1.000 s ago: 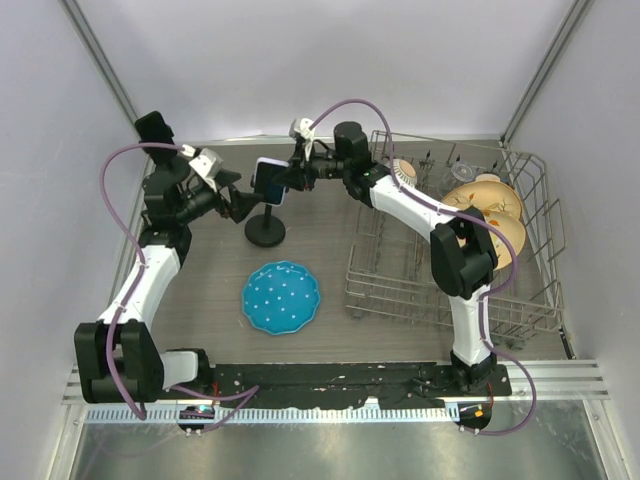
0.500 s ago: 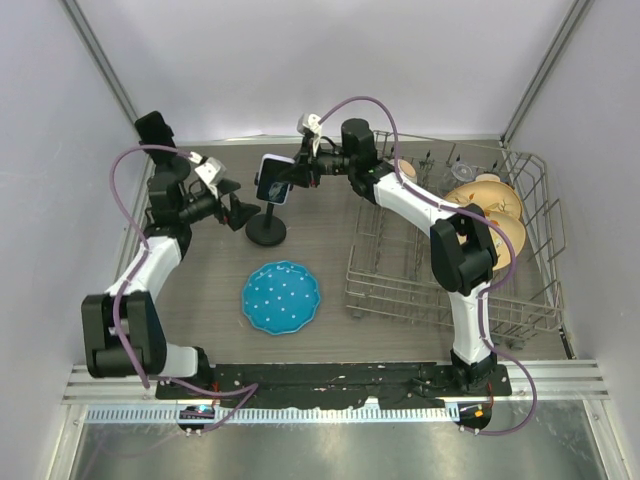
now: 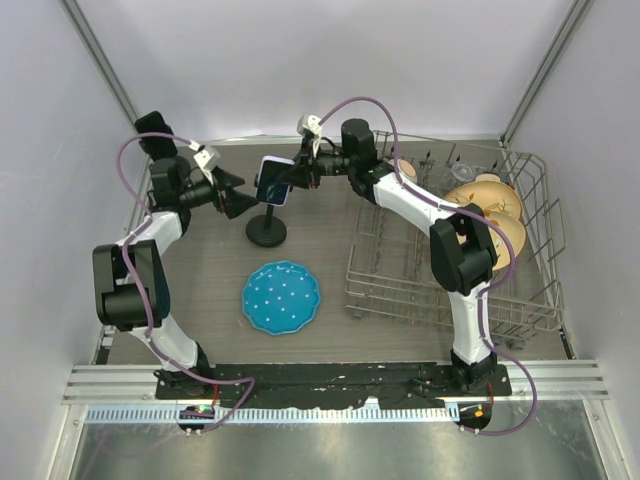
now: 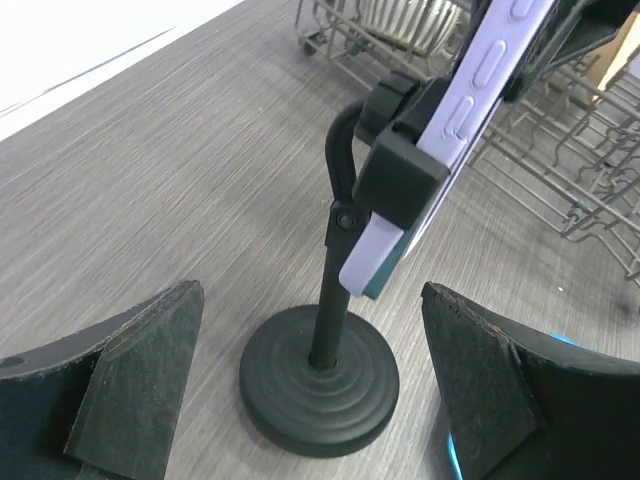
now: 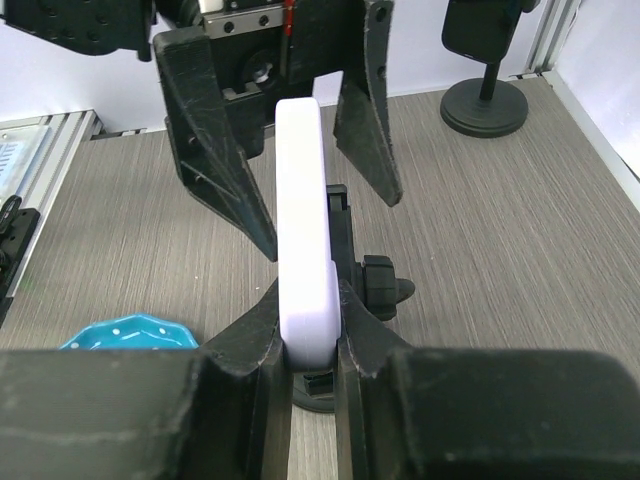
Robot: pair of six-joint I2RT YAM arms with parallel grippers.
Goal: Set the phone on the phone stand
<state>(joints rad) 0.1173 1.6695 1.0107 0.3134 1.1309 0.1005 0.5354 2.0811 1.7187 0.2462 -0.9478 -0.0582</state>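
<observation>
A phone in a lilac case (image 3: 272,180) sits in the clamp at the head of the black phone stand (image 3: 266,230). My right gripper (image 3: 296,176) is shut on the phone's edge; in the right wrist view its fingers (image 5: 250,330) press both faces of the phone (image 5: 303,230). My left gripper (image 3: 240,200) is open and empty just left of the stand. In the left wrist view its fingers (image 4: 140,370) flank the stand's round base (image 4: 318,380), apart from it, with the phone (image 4: 450,130) tilted above.
A blue dotted plate (image 3: 281,296) lies in front of the stand. A wire dish rack (image 3: 450,240) with bowls (image 3: 490,205) fills the right side. A second black stand (image 5: 484,100) shows far off in the right wrist view.
My left arm has come down lower, its gripper still open beside the stand. The right gripper and the phone have stayed at the stand's head.
</observation>
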